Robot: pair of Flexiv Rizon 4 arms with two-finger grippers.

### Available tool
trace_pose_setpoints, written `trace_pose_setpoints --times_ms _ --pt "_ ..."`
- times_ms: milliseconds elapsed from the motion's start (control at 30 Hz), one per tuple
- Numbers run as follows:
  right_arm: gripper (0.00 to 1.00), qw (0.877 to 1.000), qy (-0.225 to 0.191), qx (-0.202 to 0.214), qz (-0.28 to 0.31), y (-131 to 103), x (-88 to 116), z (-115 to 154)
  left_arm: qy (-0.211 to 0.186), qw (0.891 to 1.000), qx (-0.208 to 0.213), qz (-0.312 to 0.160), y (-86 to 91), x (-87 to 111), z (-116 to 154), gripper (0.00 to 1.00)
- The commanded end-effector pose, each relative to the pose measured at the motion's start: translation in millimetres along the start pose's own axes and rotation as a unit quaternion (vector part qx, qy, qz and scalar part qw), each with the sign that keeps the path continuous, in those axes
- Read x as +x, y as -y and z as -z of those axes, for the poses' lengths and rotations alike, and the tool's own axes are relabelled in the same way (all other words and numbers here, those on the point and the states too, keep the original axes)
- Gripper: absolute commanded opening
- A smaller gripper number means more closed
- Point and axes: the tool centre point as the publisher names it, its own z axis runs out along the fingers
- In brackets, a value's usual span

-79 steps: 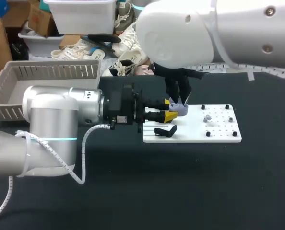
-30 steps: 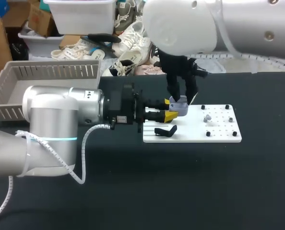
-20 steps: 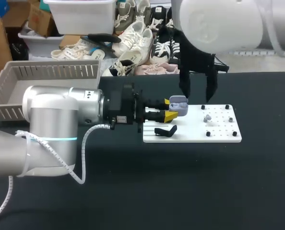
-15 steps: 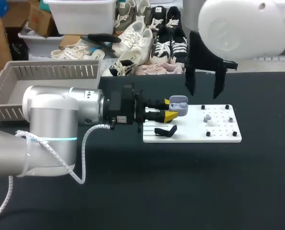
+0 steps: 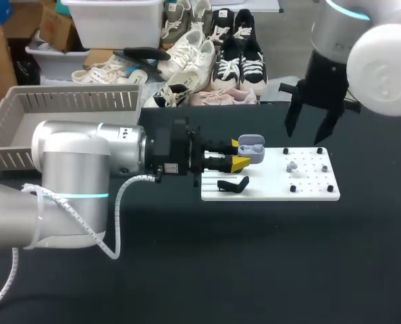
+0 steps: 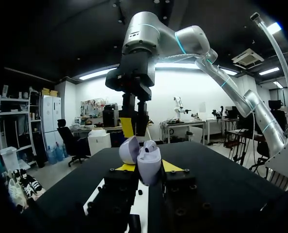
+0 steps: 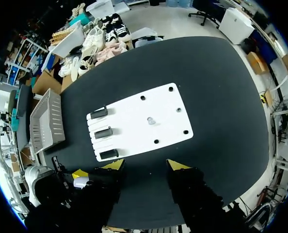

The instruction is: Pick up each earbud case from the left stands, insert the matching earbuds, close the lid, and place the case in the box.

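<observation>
Open case (image 5: pixel 252 149) pinched by left gripper (image 5: pixel 239 154), frame centre, over the board (image 5: pixel 308 190).
Its contents are hard to make out; right gripper (image 5: pixel 304 137), spread and empty, has moved away from it to upper right.

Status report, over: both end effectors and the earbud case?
Left end effector shut on lavender earbud case, lid open. Right end effector open, empty, raised above white board. One earbud lies on board, unobstructed.
</observation>
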Motion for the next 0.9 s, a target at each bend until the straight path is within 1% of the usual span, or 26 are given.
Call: trace_pose_setpoints --times_ms 33,100,167,233,267,333,400,433,600,633,800,900 --pt "0.53 0.999 0.013 -0.031 -0.001 5 -2 -18 0.001 1.0 -0.001 -0.001 0.7 0.3 0 0.0" --pt "0.55 0.999 0.027 -0.031 -0.006 8 -6 -26 0.001 1.0 -0.001 -0.001 0.7 0.3 0 0.0" --pt "0.6 0.999 0.029 -0.038 -0.014 11 -8 -35 0.001 1.0 -0.001 -0.001 0.7 0.3 0 0.0" --pt "0.65 0.999 0.038 -0.033 -0.016 12 -10 -43 0.001 1.0 -0.001 -0.001 0.7 0.3 0 0.0" --pt "0.69 0.999 0.037 -0.033 -0.02 12 -10 -47 0.001 1.0 -0.001 -0.001 0.7 0.3 0 0.0" --pt "0.69 0.998 0.04 -0.029 -0.025 13 -11 -53 0.001 1.0 -0.001 -0.001 0.7 0.3 0 0.0" --pt "0.67 0.998 0.041 -0.021 -0.036 14 -14 -61 0.001 1.0 -0.001 -0.001 0.7 0.3 0 0.0" --pt "0.64 0.998 0.043 -0.018 -0.042 14 -15 -65 0.001 1.0 -0.001 -0.001 0.7 0.3 0 0.0" --pt "0.58 0.998 0.043 -0.016 -0.052 15 -19 -82 0.001 1.0 -0.001 -0.001 0.7 0.3 0 0.0" --pt "0.59 0.997 0.044 -0.016 -0.053 16 -20 -86 0.001 1.0 -0.001 -0.001 0.7 0.3 0 0.0" --pt "0.57 0.997 0.044 -0.025 -0.057 19 -25 -97 0.001 1.0 -0.001 -0.001 0.7 0.3 0 0.0" --pt "0.58 0.997 0.045 -0.029 -0.059 20 -29 -102 0.001 1.0 -0.001 -0.001 0.7 0.3 0 0.0"
